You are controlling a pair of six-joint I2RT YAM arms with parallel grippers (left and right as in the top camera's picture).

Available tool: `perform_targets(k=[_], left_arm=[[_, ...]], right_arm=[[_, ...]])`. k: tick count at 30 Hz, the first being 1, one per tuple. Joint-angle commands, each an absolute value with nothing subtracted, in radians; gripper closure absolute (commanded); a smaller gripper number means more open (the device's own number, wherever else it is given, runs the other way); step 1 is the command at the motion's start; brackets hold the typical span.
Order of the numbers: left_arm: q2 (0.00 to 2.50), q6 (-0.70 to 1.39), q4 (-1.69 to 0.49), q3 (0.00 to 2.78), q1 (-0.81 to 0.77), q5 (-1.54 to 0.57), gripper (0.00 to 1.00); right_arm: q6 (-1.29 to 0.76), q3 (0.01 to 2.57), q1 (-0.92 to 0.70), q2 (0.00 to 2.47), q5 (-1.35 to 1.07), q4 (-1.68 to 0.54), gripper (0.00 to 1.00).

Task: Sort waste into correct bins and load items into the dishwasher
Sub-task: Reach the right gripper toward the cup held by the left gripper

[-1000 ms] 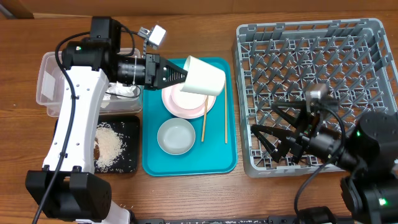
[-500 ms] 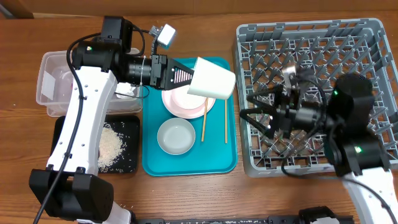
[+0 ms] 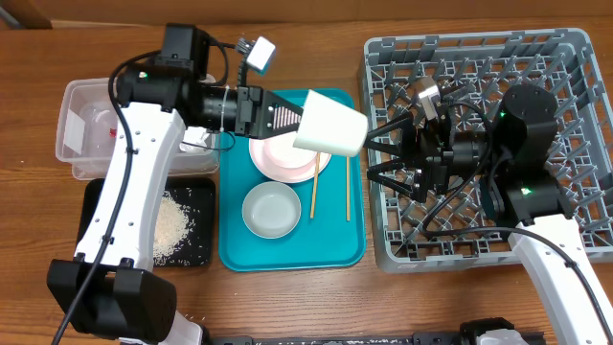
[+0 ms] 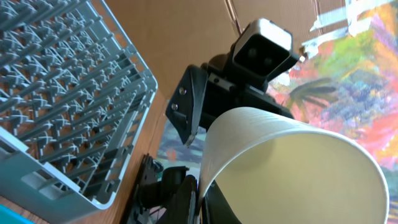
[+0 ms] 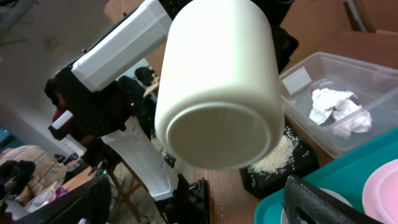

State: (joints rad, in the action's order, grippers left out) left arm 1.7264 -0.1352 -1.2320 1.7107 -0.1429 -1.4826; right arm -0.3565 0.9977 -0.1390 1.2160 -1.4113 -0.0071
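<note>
My left gripper (image 3: 299,117) is shut on the rim of a cream cup (image 3: 331,125), holding it on its side in the air above the teal tray (image 3: 235,244). In the left wrist view the cup (image 4: 292,168) fills the lower right, with one finger inside the rim. My right gripper (image 3: 371,155) stands open just right of the cup, facing its base without touching it. In the right wrist view the cup (image 5: 217,81) hangs above and between the open fingers (image 5: 323,202). A pink plate (image 3: 278,158), a grey-white bowl (image 3: 271,211) and two chopsticks (image 3: 314,182) lie on the tray.
The grey dish rack (image 3: 565,57) fills the right side. A clear tub (image 3: 72,134) holding crumpled napkins (image 5: 336,112) sits at the far left. In front of it is a black tray (image 3: 201,240) with loose rice (image 3: 170,225).
The left arm has carried the cup to the right, over the tray's edge. The right arm has swung up and left from the rack's front, its open jaws now facing the cup.
</note>
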Motion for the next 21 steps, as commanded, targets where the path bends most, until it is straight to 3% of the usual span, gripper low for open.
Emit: perform_targets(k=[1,12,21], left_arm=[[1.733,-0.183,-1.223,1.718,-0.163,-1.516,0.96],[1.733,-0.188,-1.224,1.718,-0.164,-1.516,0.96],[1.733,-0.188,-1.225,1.718,-0.165,-1.517,0.96]], right_arm=[[-0.472,1.02,-0.145,1.211,-1.417,0.053,0.11],[-0.559,1.02,-0.145,1.211,-1.298,0.102,0.18],[-0.558,1.019,-0.194,1.213,-1.268,0.173,0.18]])
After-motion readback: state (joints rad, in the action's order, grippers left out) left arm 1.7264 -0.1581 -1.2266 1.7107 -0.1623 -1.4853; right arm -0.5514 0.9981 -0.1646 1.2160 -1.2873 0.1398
